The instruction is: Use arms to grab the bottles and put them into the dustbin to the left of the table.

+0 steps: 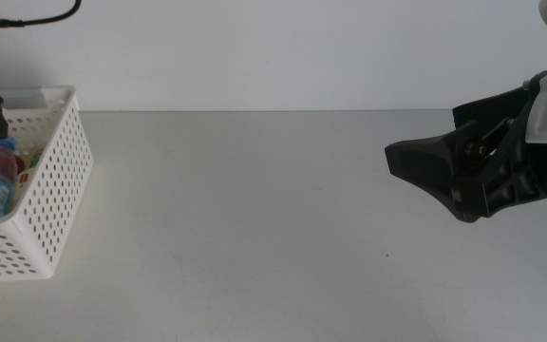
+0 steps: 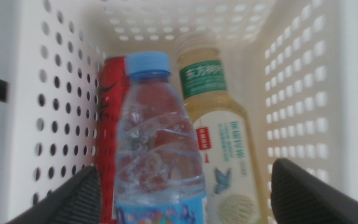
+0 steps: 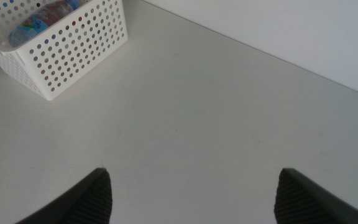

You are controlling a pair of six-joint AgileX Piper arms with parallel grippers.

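Left wrist view: the left claw [image 2: 179,193], spread apart, hangs over the white perforated dustbin [image 2: 291,93] holding a blue-capped water bottle [image 2: 157,155], yellow tea bottle [image 2: 225,143] and red can [image 2: 110,99]; the right claw [image 3: 191,193], also apart, hovers above the tabletop [image 3: 216,112].

Dustbin [image 2: 61,93]: white perforated plastic, smooth, slightly glossy. Water bottle [image 2: 157,162]: clear crinkled plastic, blue plastic cap, glossy printed label. Tea bottle [image 2: 222,155]: translucent plastic, glossy green-white label. Red can [image 2: 109,106]: glossy. Table [image 1: 254,209]: matt, off-white, smooth. Right gripper [image 1: 435,166]: matt black.
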